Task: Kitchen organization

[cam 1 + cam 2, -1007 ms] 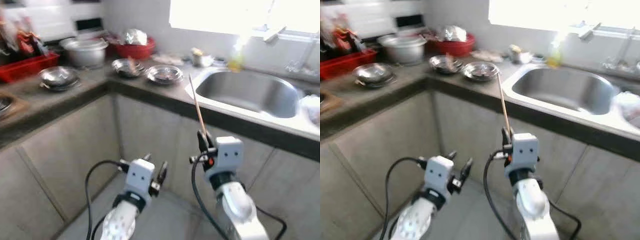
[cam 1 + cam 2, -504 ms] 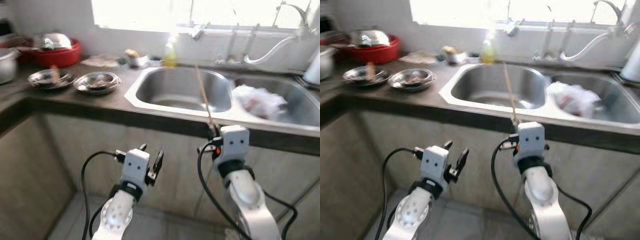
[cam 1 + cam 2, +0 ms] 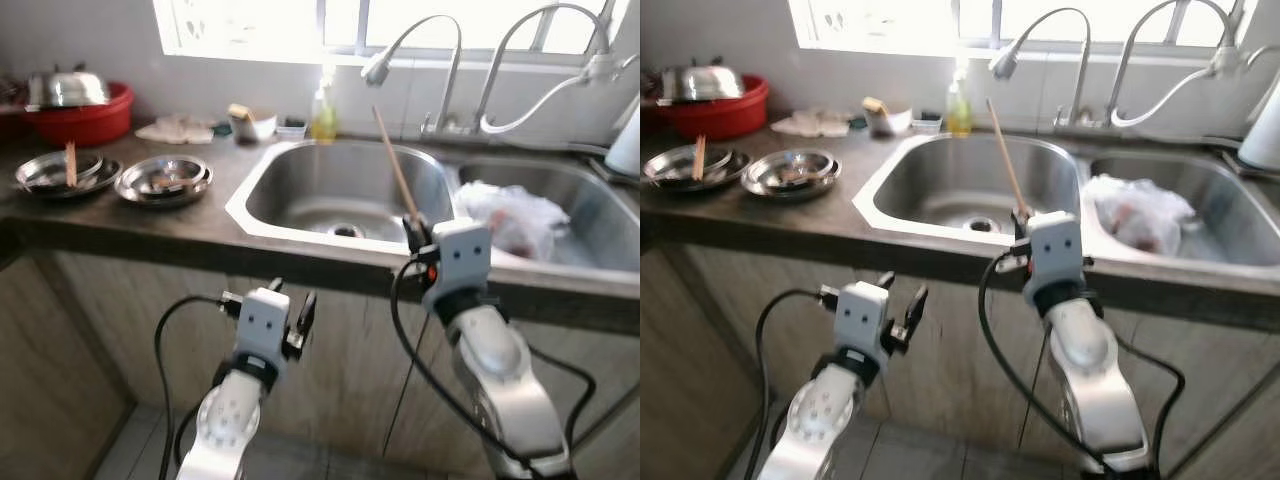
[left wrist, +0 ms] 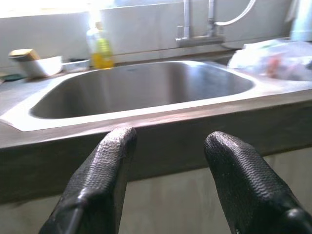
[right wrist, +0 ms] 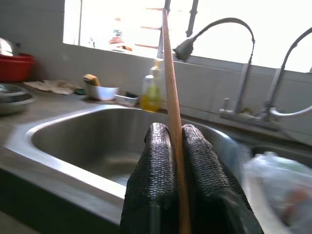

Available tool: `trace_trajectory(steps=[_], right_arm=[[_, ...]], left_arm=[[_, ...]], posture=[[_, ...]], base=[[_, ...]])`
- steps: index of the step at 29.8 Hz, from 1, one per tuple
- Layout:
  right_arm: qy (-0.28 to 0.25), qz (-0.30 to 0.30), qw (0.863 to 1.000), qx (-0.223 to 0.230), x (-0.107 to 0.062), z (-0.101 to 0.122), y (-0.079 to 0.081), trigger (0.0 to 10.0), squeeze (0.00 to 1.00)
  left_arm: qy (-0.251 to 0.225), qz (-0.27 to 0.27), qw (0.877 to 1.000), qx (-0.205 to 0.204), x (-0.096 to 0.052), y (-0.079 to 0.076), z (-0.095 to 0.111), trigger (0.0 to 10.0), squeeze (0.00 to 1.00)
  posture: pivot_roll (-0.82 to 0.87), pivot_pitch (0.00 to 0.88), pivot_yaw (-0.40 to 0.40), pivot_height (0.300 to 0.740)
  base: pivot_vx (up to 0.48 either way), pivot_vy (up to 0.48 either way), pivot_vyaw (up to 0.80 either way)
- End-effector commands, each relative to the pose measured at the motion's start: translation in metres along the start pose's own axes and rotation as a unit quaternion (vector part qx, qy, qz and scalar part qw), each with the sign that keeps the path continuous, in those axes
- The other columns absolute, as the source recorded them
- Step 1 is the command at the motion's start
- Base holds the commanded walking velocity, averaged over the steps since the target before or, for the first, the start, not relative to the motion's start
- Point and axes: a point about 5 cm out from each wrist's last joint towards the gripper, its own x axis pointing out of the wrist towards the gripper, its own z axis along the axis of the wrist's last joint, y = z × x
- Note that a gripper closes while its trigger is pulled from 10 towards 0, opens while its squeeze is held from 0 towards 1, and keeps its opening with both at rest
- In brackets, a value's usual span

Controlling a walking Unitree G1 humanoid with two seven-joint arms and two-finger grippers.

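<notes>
The chopstick (image 3: 392,163) is sticking up over the left sink basin (image 3: 345,195), pinched low between the right gripper (image 3: 415,232) fingers — it could pivot and slip. The left gripper (image 3: 290,312) is hanging wide, empty, below the counter (image 3: 120,220).

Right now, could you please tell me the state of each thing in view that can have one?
Right pincer: shut on the chopstick, held upright before the left sink basin.
Left pincer: open, holding nothing, below the counter edge.
Left sink basin: no dishes inside.
Right sink basin: holds a plastic bag.
Metal plates: resting on the counter.
</notes>
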Motion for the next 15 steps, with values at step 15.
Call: trace_trajectory(steps=[15], right_arm=[[0.032,-0.016,0.999,-0.027,0.023,-0.001,-0.024,10.0,0.0]], left_arm=[[-0.009,-0.008,1.0,-0.003,0.003,-0.004,0.003,10.0,0.0]], posture=[[-0.01,0.0,-0.047,0.74]], base=[[0.294,0.0,0.27]])
